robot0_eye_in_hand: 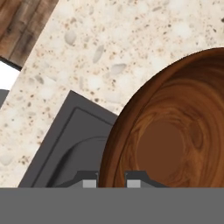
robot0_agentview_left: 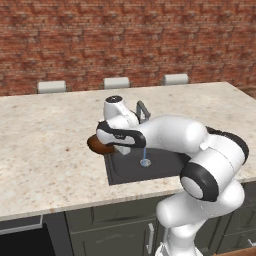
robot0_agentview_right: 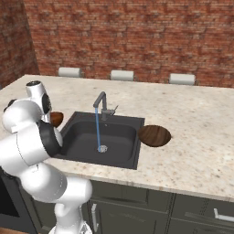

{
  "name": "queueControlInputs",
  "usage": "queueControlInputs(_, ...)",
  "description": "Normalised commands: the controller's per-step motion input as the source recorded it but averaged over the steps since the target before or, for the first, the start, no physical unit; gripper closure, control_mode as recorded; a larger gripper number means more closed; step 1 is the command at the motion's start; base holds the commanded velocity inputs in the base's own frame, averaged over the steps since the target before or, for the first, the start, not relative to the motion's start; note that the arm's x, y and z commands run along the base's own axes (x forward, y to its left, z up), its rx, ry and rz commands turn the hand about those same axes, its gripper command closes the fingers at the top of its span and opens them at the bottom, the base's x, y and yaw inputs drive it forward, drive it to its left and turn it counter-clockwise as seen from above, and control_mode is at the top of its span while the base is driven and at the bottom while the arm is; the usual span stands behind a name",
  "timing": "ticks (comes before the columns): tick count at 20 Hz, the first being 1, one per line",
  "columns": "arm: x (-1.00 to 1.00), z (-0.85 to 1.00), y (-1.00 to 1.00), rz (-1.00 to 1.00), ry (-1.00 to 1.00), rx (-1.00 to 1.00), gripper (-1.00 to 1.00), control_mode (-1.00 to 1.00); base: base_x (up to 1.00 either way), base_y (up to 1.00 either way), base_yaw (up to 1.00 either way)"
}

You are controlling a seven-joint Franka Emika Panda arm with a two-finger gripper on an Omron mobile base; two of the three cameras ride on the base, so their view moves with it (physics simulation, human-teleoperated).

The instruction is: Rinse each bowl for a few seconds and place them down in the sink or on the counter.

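Observation:
One wooden bowl sits at the left edge of the black sink, partly over its corner. My gripper reaches down at the bowl's right side. In the hand view the bowl looms large, and its rim runs between my two fingertips, which stand close together on it. I cannot tell whether this bowl rests on the counter or hangs just above it. The second bowl lies on the counter right of the sink. Water runs from the faucet down to the drain.
Three pale chair backs stand along the counter's far edge before a brick wall. Broad bare stone stretches to the left and right of the sink. Dark cabinet doors sit below the front edge.

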Motion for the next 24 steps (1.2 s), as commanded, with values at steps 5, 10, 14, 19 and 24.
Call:
queueControlInputs(5,0.00,-0.12,0.24,0.04,0.00,0.00,1.00,-1.00,0.00,0.00,0.00)
queueControlInputs(10,0.00,-0.17,0.28,0.03,0.00,0.01,1.00,-1.00,0.00,0.00,0.00)
queueControlInputs(14,0.00,-0.18,0.22,0.03,0.00,0.01,1.00,-1.00,0.00,0.00,0.00)
queueControlInputs(19,0.00,-0.13,0.08,0.03,0.00,0.02,1.00,-1.00,0.00,0.00,0.00)
queueControlInputs(24,0.00,-0.21,0.09,0.02,0.00,0.04,1.00,-1.00,0.00,0.00,0.00)
